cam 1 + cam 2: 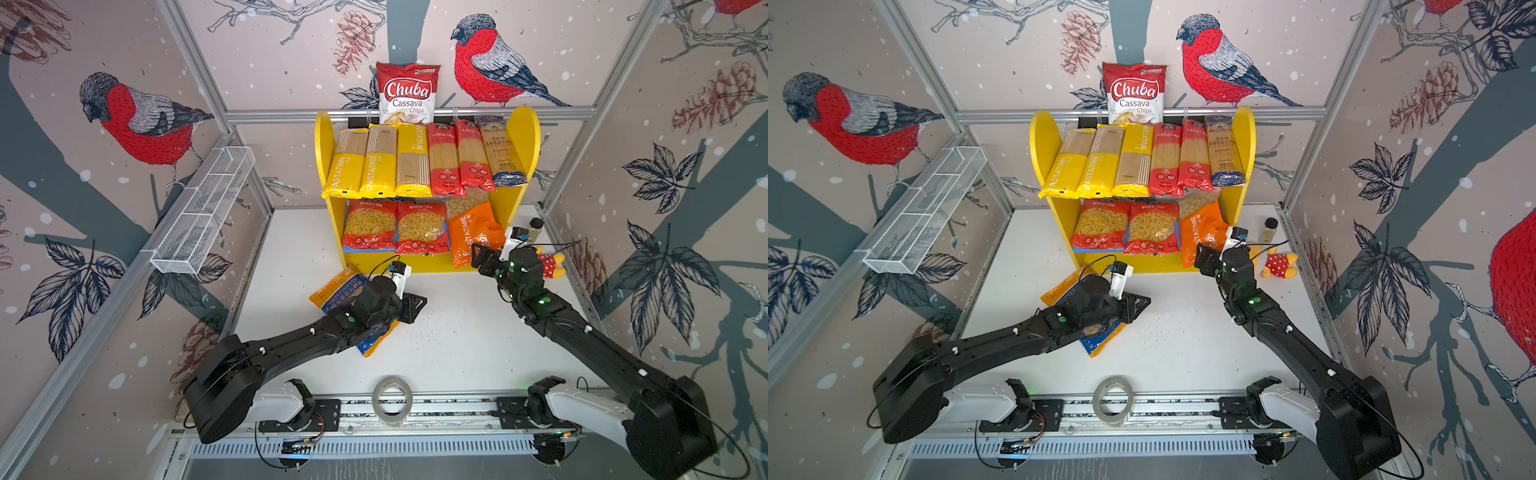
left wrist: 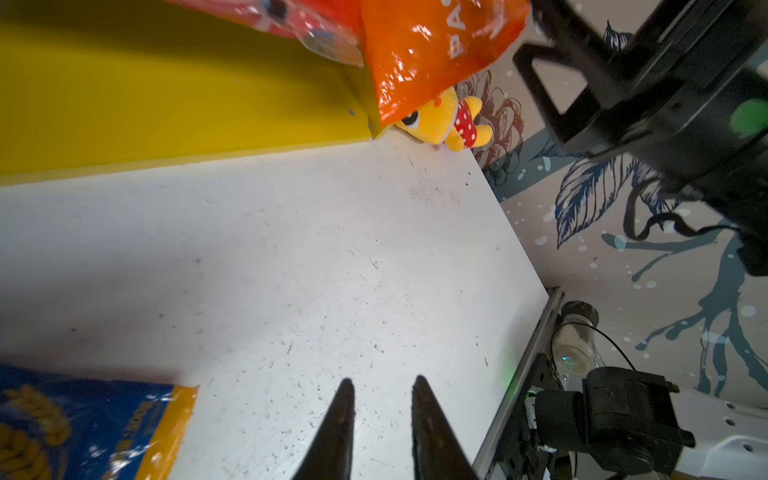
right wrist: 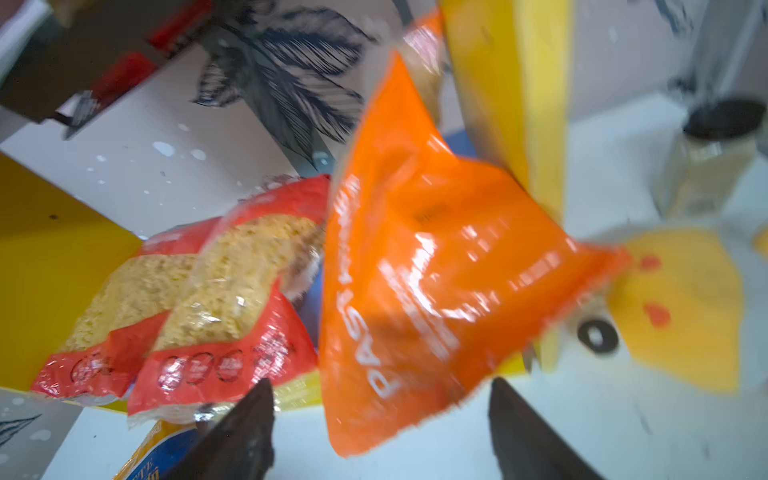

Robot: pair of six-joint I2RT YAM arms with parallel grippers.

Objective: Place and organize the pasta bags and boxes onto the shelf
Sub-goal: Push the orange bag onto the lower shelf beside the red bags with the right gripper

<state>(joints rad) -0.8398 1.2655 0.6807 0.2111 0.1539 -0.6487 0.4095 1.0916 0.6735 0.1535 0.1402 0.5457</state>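
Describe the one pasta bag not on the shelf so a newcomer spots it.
Find the yellow-sided shelf at the back. The bag lies flat on the white table before its left corner, partly under the left arm. It alone is blue with orange ends.

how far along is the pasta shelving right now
Done: six long packs lie across the shelf's upper board, two red bags on the lower. In hand: nothing gripped; the right pincer stands open at the orange bag, which leans out over the front edge. Remaining: the blue-orange bag lies on the table under the left arm; the left pincer is empty.
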